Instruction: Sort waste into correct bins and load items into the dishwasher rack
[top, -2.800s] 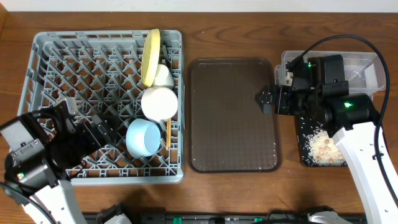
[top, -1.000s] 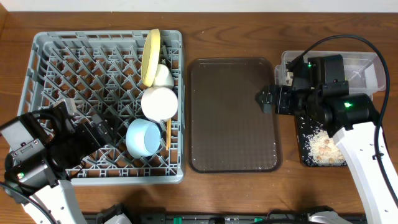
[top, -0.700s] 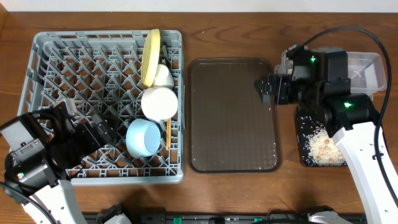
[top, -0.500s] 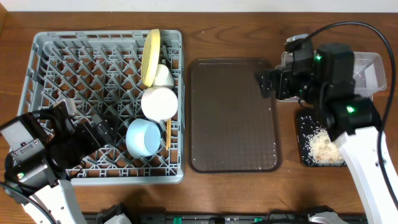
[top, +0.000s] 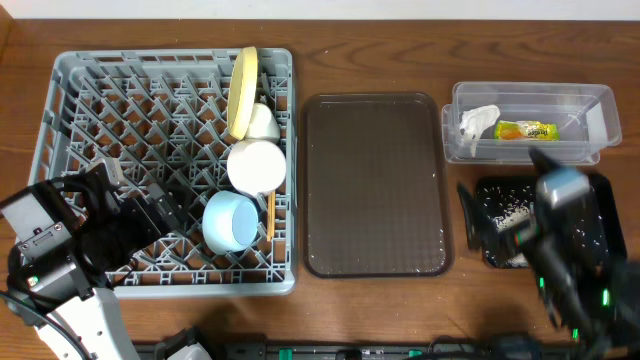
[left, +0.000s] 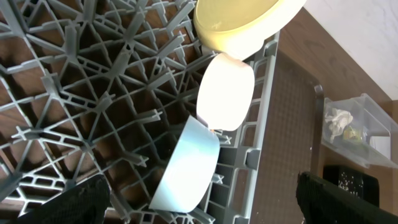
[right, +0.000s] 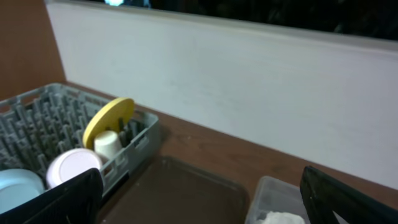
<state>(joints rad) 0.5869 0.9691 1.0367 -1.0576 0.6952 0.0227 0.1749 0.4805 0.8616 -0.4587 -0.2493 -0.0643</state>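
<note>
The grey dishwasher rack (top: 120, 120) holds the yellow plate (top: 243, 88) on edge, the white cup (top: 263, 122), the white bowl (top: 255, 165), the light blue bowl (top: 229, 221) and the chopsticks (top: 270, 216). My left gripper (top: 150, 215) is open and empty over the rack's front; the left wrist view shows the light blue bowl (left: 186, 165) ahead of it. The clear container (top: 600, 125) holds the napkin (top: 478, 120) and snack wrapper (top: 527, 130). The black tray (top: 600, 215) holds rice scraps (top: 513, 208). My right gripper (top: 473, 220), blurred, is open and empty by the black tray's left edge.
The brown serving tray (top: 375, 185) lies between the rack and the bins, nothing on it. The right wrist view looks toward the white back wall, with the rack (right: 37, 118), yellow plate (right: 109, 118) and clear container (right: 273, 199) below.
My right arm has pulled back from over the clear container toward the front right, uncovering the napkin and wrapper. The left arm has not moved.
</note>
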